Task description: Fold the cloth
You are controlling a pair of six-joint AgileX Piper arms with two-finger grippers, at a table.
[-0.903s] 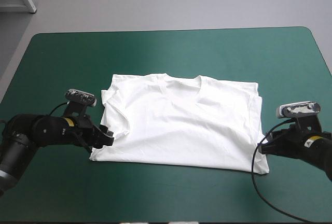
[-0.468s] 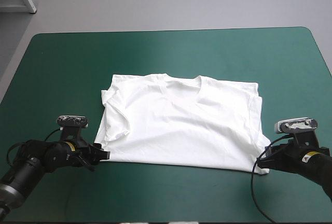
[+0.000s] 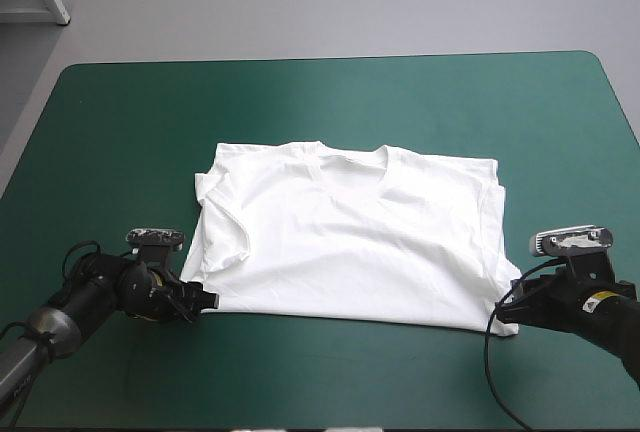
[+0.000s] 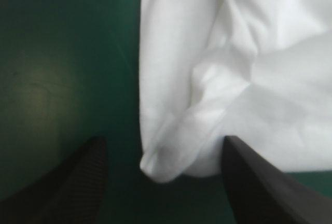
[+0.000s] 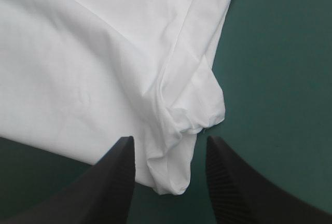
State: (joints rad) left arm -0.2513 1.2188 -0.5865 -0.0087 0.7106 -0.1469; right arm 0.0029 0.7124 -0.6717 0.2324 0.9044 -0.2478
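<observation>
Now the left gripper (image 3: 203, 298) has dropped to the near-left hem corner of the T-shirt (image 3: 350, 237), which lies spread flat on the teal-green cover (image 3: 120, 132). It straddles the corner, opened wide, seemingly ready to pinch; the right gripper hovers above another corner, partly open.

A robotics lab, by the look of it: a table (image 3: 330, 92) dressed in a teal-green cover, plain grey floor (image 3: 350, 2) beyond its far edge, left arm (image 3: 95, 297) and right arm (image 3: 600, 307) reaching in.
</observation>
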